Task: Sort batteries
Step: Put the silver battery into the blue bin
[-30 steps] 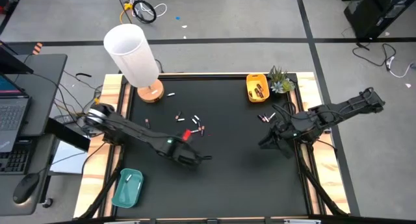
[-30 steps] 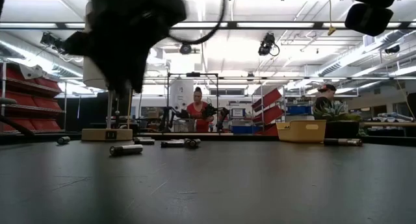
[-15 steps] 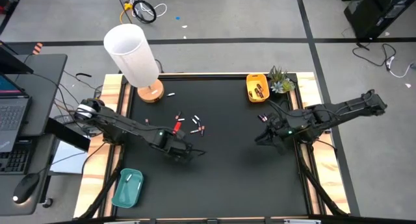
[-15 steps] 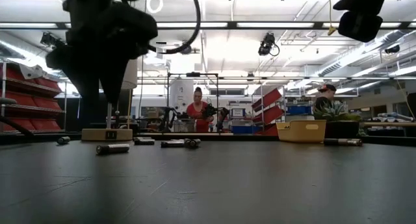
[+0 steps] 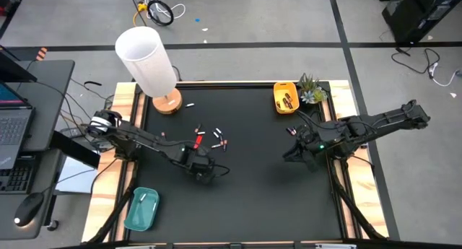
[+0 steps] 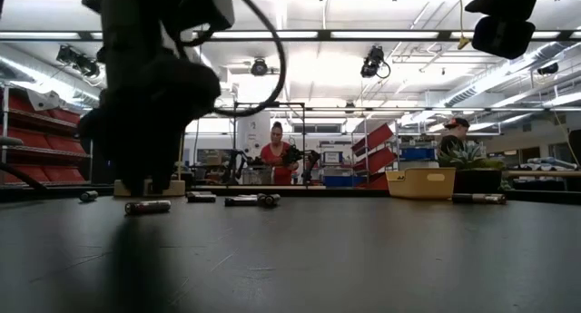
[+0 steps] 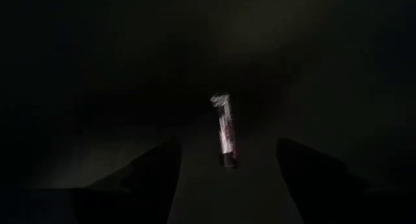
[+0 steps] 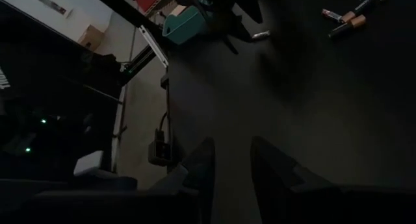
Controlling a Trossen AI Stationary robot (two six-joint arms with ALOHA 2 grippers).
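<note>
Sorting looks barely begun: one battery lies in the teal tray [image 5: 141, 208] at seven o'clock, a few in the yellow tray [image 5: 285, 97] at one, while most batteries [image 5: 209, 137] lie loose mid-surface. The left tool [image 5: 202, 169] hangs spread wide over one battery [image 7: 225, 130], plain only from its wrist. The right tool [image 5: 294, 153] waits at three o'clock, empty, fingers [image 8: 201, 160] narrowly apart.

Bare black mat [image 5: 253, 198] lies open between both arms; lamp [image 5: 148, 61] blocks the far-left corner.
</note>
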